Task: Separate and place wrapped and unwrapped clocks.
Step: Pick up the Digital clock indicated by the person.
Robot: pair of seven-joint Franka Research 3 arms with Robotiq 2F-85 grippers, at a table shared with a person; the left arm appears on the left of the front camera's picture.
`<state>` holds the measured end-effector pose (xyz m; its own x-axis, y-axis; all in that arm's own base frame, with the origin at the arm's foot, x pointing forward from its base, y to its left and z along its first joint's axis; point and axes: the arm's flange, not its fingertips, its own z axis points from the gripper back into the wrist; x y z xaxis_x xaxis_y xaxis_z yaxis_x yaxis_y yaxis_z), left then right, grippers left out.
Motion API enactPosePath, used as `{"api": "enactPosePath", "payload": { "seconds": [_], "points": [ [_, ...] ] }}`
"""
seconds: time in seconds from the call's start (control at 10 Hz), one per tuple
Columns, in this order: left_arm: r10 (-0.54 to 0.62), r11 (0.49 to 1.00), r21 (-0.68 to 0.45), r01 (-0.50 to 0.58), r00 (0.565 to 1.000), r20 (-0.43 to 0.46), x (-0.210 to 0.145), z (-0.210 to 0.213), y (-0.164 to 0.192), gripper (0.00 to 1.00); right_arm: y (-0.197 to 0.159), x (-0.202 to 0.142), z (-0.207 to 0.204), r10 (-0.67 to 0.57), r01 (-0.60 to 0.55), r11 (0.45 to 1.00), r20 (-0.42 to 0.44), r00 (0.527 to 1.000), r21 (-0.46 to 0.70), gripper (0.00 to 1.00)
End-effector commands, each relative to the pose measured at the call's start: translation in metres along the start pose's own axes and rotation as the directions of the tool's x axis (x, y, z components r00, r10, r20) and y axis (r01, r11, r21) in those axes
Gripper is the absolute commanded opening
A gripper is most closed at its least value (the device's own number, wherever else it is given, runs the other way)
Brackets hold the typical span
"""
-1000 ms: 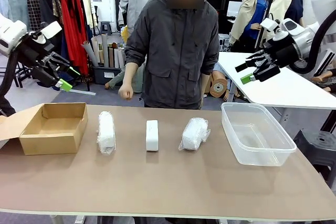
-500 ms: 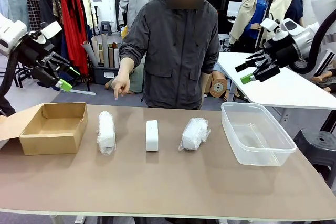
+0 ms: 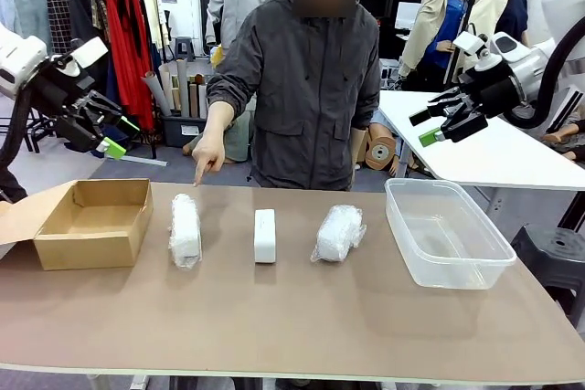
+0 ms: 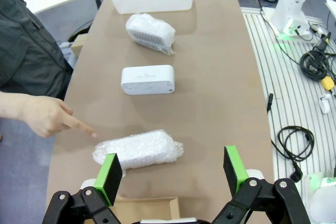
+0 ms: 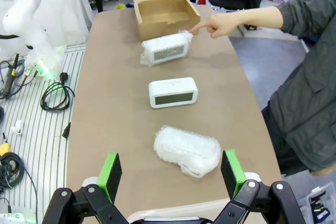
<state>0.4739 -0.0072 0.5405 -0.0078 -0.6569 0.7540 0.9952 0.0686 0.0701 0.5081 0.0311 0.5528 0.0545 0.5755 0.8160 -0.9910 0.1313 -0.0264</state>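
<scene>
The brown table [image 3: 274,326] spans the front view, and a person [image 3: 311,89] in a dark grey jacket stands at its far side. At the table's right end sits a clear plastic tub [image 3: 475,270] with nothing in it, and at the left end a brown cardboard box [image 3: 91,248] with its flaps open. The left gripper [image 3: 123,136] hangs in the air above and beyond the box, its green-padded jaws spread wide and holding nothing; its own wrist view shows the left gripper [image 4: 172,170] gaping over the near wrapped bundle. The right gripper [image 3: 421,129] hovers high above the tub's far side, likewise wide open and empty, as its wrist view confirms [image 5: 170,173]. Three clocks lie in a row across the middle of the table between box and tub, well apart from one another: the left wrapped clock [image 3: 185,229] just beside the box, the bare white clock [image 3: 264,235] in the centre, and the right wrapped clock [image 3: 339,231] near the tub. The person's hand [image 3: 208,154] reaches down with the index finger pointing at the far end of the left wrapped clock, the fingertip just short of the plastic wrap.
</scene>
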Motion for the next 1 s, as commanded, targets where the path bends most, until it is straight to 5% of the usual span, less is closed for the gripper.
{"api": "enactPosePath", "payload": {
  "seconds": [0.0,0.9],
  "points": [
    [0.004,1.0,-0.004,-0.004,1.0,0.012,0.0,0.0017,-0.0007,1.0,0.0019,0.0012,0.0001,0.002,-0.002,1.0,0.001,1.0,0.0,1.0],
    [0.004,1.0,-0.004,-0.004,1.0,0.012,0.0,0.0017,-0.0007,1.0,0.0019,0.0012,0.0001,0.002,-0.002,1.0,0.001,1.0,0.0,1.0]
  ]
}}
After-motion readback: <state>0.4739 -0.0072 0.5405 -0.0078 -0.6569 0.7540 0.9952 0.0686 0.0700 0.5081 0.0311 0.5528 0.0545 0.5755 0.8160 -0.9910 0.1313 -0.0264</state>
